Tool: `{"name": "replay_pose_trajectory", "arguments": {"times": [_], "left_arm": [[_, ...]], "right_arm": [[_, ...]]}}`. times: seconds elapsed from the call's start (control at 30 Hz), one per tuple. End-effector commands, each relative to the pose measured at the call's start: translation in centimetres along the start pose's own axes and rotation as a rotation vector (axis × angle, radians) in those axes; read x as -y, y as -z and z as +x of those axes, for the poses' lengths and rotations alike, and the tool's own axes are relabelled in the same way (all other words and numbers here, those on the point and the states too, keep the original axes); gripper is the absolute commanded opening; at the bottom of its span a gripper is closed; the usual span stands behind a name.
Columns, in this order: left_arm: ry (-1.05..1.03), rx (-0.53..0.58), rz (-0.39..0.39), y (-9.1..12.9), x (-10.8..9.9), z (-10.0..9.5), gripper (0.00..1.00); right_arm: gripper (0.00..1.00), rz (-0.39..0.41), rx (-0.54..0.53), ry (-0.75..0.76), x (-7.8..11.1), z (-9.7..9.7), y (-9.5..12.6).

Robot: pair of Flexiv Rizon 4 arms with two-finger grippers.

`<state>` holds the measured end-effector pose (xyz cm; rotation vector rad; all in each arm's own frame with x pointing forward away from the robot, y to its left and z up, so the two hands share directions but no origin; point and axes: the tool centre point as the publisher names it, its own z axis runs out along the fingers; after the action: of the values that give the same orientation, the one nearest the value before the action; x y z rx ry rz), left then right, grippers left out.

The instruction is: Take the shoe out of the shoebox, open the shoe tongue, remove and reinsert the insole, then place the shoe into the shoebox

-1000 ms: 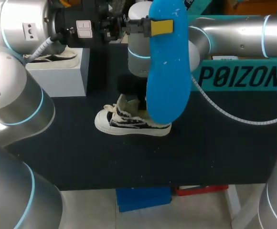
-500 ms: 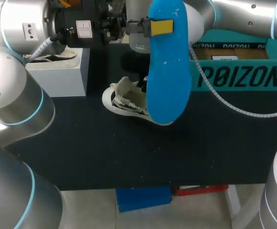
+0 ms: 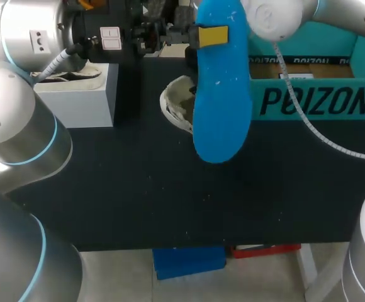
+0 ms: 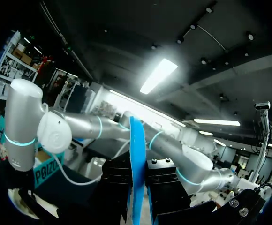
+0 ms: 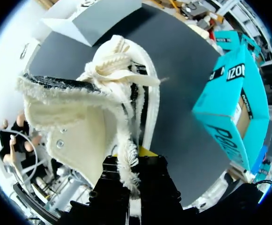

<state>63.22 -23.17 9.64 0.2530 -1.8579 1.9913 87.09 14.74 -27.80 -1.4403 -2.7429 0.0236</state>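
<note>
My left gripper (image 3: pixel 207 36) is shut on a blue insole (image 3: pixel 220 94), which it holds upright, high above the table; the left wrist view shows the insole (image 4: pixel 137 159) edge-on between the black fingers. A cream and black shoe (image 3: pixel 176 107) hangs tilted in the air behind the insole, its opening turned towards the head camera. In the right wrist view my right gripper (image 5: pixel 133 161) is shut on the frayed collar of the shoe (image 5: pixel 94 112). The teal shoebox (image 3: pixel 314 94) stands at the back right, to the right of the shoe. In the head view the insole hides the right gripper.
A white block (image 3: pixel 82 97) with another shoe (image 3: pixel 66 74) on it stands at the back left. The black table top (image 3: pixel 170 201) stretches bare in front. My right arm (image 3: pixel 277 16) comes in over the shoebox (image 5: pixel 234 108).
My right arm has lifted the shoe off the table and carried it back, tipping it over. The left gripper and the insole have stayed put.
</note>
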Motion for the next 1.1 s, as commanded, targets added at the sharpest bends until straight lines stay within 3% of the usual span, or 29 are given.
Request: {"name": "replay_pose_trajectory", "arguments": {"times": [0.03,0.27,1.1], "left_arm": [[0.000,0.003,0.001,0.0,-0.2,0.1,0.00],[0.000,0.003,0.001,0.0,-0.2,0.1,0.00],[0.000,0.003,0.001,0.0,-0.2,0.1,0.00]], "right_arm": [[0.00,-0.060,0.019,-0.593,-0.3,0.5,-0.3],[0.00,-0.048,0.057,-0.640,-1.0,0.4,-0.7],[0.00,-0.039,0.019,-0.618,-3.4,1.0,-7.5]]}}
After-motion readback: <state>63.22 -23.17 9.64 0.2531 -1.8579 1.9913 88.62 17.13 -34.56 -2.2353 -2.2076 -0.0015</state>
